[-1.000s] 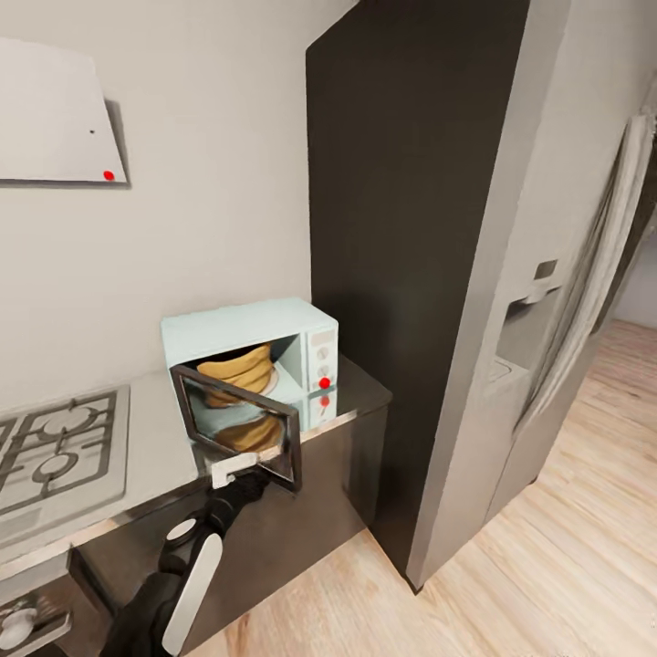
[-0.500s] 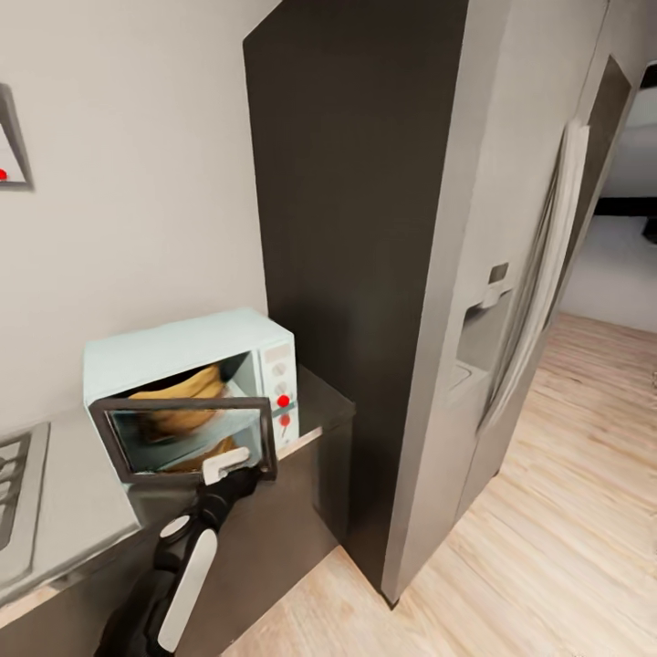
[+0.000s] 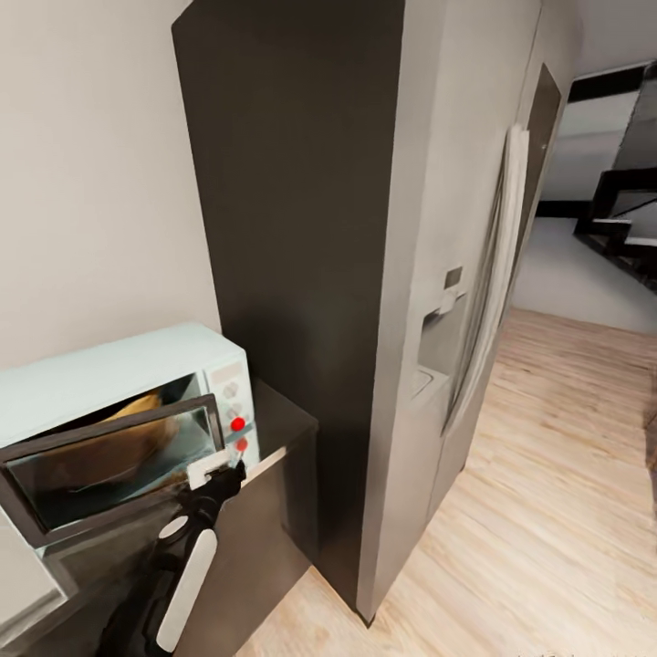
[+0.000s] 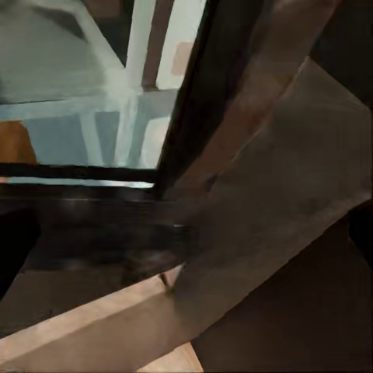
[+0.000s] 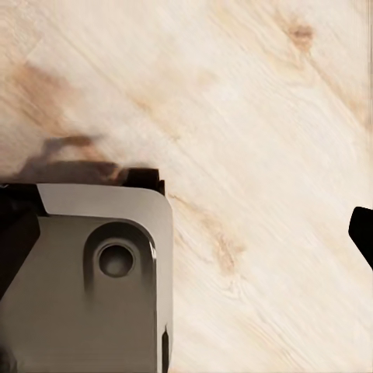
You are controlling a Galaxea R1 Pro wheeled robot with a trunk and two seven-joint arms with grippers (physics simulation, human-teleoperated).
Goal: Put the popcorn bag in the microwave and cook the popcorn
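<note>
The pale mint-blue microwave [image 3: 119, 365] stands on the grey countertop [image 3: 285, 422] at the lower left. Its dark-framed glass door [image 3: 109, 474] hangs just ajar. The tan popcorn bag [image 3: 137, 412] sits inside, seen through the gap and the glass. My left gripper [image 3: 210, 472] presses against the door's lower right corner, below the red dot [image 3: 237, 423]; how its fingers stand is unclear. In the left wrist view the door frame [image 4: 194, 101] is very close and a bit of the bag [image 4: 14, 144] shows. In the right wrist view the right gripper [image 5: 186, 233] hangs over the floor, with fingertips at both edges, far apart.
A tall dark panel [image 3: 292, 228] and a grey fridge [image 3: 456, 301] with a long handle stand right of the counter. Light wooden floor [image 3: 557, 474] stretches to the right. The robot's grey base [image 5: 85, 280] shows under the right arm.
The camera has swung right, shifting the whole scene left. My left gripper has pushed the microwave door from wide open to nearly shut.
</note>
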